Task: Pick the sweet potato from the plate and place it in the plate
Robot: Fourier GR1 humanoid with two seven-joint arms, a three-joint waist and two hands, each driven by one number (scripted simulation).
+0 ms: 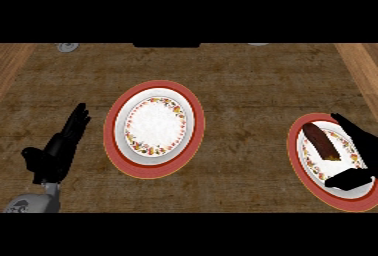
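Observation:
A dark brown sweet potato [321, 142] lies on the red-rimmed flowered plate [304, 170] at the right. My right hand [360, 150] sits over that plate's right side, fingers stretched past the potato's far end and thumb below its near end, not closed on it. A second red-rimmed plate [153, 129] stands left of centre with nothing on it. My left hand [55, 152] rests open left of that plate, fingers pointing up.
The counter top [236, 90] is dark brown wood grain with lighter wooden strips along both sides. A small grey round object [67, 47] sits at the far left edge, and a dark shape [167, 45] lies at the far middle.

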